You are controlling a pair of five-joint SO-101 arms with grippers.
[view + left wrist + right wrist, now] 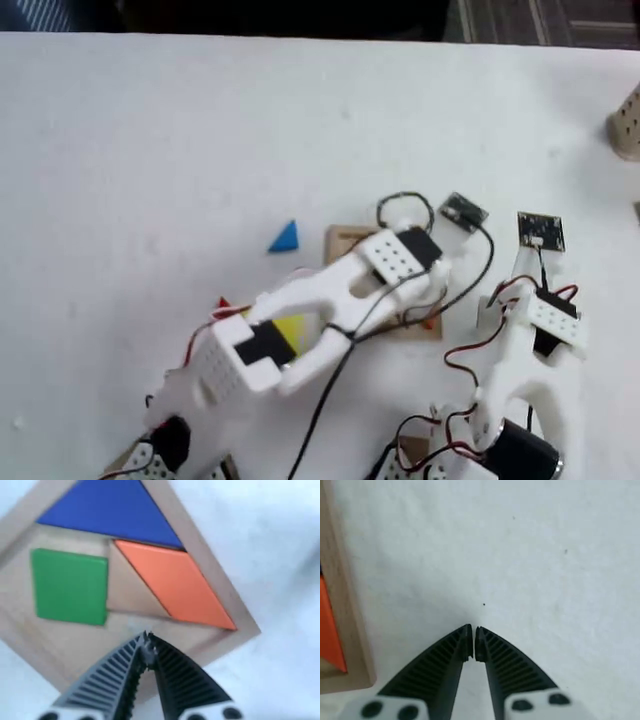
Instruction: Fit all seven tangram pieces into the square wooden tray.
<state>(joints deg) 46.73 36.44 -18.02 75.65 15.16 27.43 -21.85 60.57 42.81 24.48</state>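
The square wooden tray (220, 595) holds a large blue triangle (110, 507), a green square (70, 587) and an orange parallelogram (175, 585). My left gripper (149, 640) hangs shut and empty just above the tray's bare wood near one corner. In the high view the left arm (330, 290) covers most of the tray (345, 238). Outside the tray lie a small blue triangle (285, 238), a red piece (222, 303) and a yellow piece (291, 328) partly under the arm. My right gripper (473, 640) is shut and empty over white table beside the tray's rim (350, 625).
The right arm (535, 325) stands right of the tray. A beige perforated object (625, 125) sits at the table's right edge. Open white table (200, 130) spreads to the left and toward the back.
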